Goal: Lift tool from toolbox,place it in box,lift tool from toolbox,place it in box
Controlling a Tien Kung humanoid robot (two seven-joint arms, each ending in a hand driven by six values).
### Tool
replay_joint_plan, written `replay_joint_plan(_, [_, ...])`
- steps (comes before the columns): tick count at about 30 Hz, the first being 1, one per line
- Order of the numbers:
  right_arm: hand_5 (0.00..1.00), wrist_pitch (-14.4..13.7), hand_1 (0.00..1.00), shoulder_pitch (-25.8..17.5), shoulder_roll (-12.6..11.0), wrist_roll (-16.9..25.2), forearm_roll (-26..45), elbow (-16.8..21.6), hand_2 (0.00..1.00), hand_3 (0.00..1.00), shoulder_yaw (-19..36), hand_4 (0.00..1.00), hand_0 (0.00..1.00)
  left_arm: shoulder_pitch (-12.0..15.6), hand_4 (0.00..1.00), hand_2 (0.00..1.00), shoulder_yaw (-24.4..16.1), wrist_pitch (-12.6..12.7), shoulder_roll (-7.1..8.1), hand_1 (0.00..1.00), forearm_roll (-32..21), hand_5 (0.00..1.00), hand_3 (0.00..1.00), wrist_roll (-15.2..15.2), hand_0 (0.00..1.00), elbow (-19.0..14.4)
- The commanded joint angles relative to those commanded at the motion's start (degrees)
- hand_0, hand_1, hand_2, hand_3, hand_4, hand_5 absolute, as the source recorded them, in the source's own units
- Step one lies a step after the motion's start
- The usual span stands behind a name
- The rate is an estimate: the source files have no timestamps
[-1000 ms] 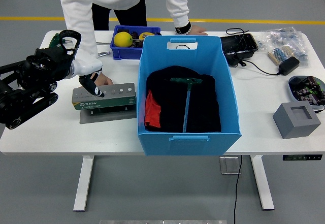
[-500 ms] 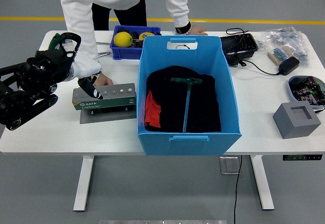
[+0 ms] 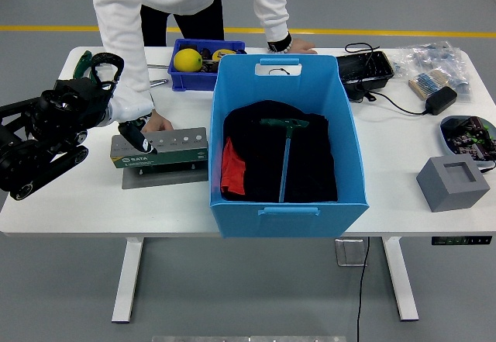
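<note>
White desk [image 3: 77, 195] carries everything. Biggest item is the blue box [image 3: 285, 210] in the middle, lined with dark cloth and a bit of red — one green T-handle tool [image 3: 284, 156] already lies inside it, handle toward the far side, shaft pointing at me. So I judge the first lift-and-place as done.

Left of the box sits the grey-green toolbox [image 3: 167, 152], really a holder block with a row of holes on top, standing on a flat grey plate. I see no tool sticking out of the holes, though they are small in this view.

My left robot hand [image 3: 128, 125] is at the toolbox's left end, one dark finger pointing down at its top corner. Whether the fingers pinch anything I cannot tell — nothing clearly in them. Right arm is out of view.

A person in white sleeves leans in from the far side; one hand [image 3: 159, 122] rests just behind the toolbox beside my robot hand, the other hand [image 3: 298, 46] is on the desk behind the box.

What's left, by my read: second tool lift and its drop into the box.
</note>
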Motion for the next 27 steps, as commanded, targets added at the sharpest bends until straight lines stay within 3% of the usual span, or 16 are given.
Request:
replay_joint_plan(2, [0.761, 0.0, 0.759, -0.1, 0.0, 0.0, -0.1, 0.0, 0.792, 0.676, 0.0, 0.913, 0.755, 0.0, 0.927, 0.257, 0.0, 0.1, -0.03, 0.319, 0.1, 0.744, 0.267, -0.1, 0.654, 0.1])
replay_joint_plan(3, [0.761, 0.0, 0.759, -0.1, 0.0, 0.0, -0.1, 0.0, 0.793, 0.676, 0.0, 0.914, 0.755, 0.1, 0.927, 0.209, 0.0, 0.2, -0.03, 0.252, 0.1, 0.744, 0.236, -0.2, 0.616, 0.1])
replay_joint_plan(8, [0.761, -0.1, 0.759, -0.2, 0.1, 0.0, 0.0, 0.0, 0.793, 0.676, 0.0, 0.914, 0.755, 0.1, 0.927, 0.209, 0.1, 0.8, -0.12, 0.252, 0.0, 0.744, 0.236, -0.6, 0.616, 0.3])
replay_joint_plan(9, [0.760, -0.1, 0.760, -0.2, 0.1, 0.0, 0.0, 0.0, 0.792, 0.676, 0.0, 0.913, 0.755, 0.1, 0.930, 0.166, 0.1, 0.9, -0.13, 0.200, 0.0, 0.728, 0.207, -0.7, 0.462, 0.3])
replay_joint_plan(14, [0.760, -0.1, 0.760, -0.1, 0.1, 0.1, 0.3, 0.0, 0.792, 0.676, -0.3, 0.913, 0.755, 0.1, 0.930, 0.166, 0.0, 0.8, -0.10, 0.200, -0.1, 0.728, 0.207, -0.8, 0.462, 0.5])
replay_joint_plan(15, [0.760, -0.1, 0.760, -0.1, 0.1, 0.1, 0.4, 0.0, 0.792, 0.675, -0.3, 0.913, 0.755, 0.0, 0.925, 0.138, 0.0, 0.6, -0.11, 0.164, -0.1, 0.675, 0.192, -0.8, 0.370, 0.6])
replay_joint_plan(20, [0.760, -0.1, 0.760, 0.0, 0.0, 0.2, 0.6, 0.0, 0.792, 0.675, -0.3, 0.913, 0.755, -0.1, 0.925, 0.138, -0.4, 0.9, -0.06, 0.164, -0.2, 0.675, 0.192, -1.2, 0.370, 0.8])
replay_joint_plan(21, [0.760, -0.1, 0.760, 0.0, 0.0, 0.2, 0.6, 0.0, 0.792, 0.676, -0.3, 0.913, 0.755, -0.1, 0.922, 0.115, -0.5, 1.1, -0.05, 0.114, -0.2, 0.612, 0.166, -1.3, 0.334, 0.8])
replay_joint_plan(23, [0.760, -0.1, 0.760, 0.0, 0.0, 0.2, 0.6, 0.0, 0.792, 0.676, -0.2, 0.913, 0.755, -0.1, 0.922, 0.115, -0.5, 1.5, -0.03, 0.114, -0.2, 0.612, 0.166, -1.7, 0.334, 0.9])
replay_joint_plan(26, [0.760, -0.1, 0.760, 0.1, 0.0, 0.2, 0.4, 0.0, 0.792, 0.676, -0.1, 0.913, 0.755, -0.1, 0.922, 0.115, -0.8, 3.1, 0.07, 0.114, -0.2, 0.612, 0.166, -3.1, 0.334, 0.9])
replay_joint_plan(27, [0.759, -0.1, 0.759, 0.1, 0.0, 0.2, 0.4, 0.0, 0.792, 0.676, -0.1, 0.913, 0.754, 0.0, 0.931, 0.101, -0.9, 3.6, 0.08, 0.083, -0.2, 0.549, 0.134, -3.4, 0.306, 1.0])
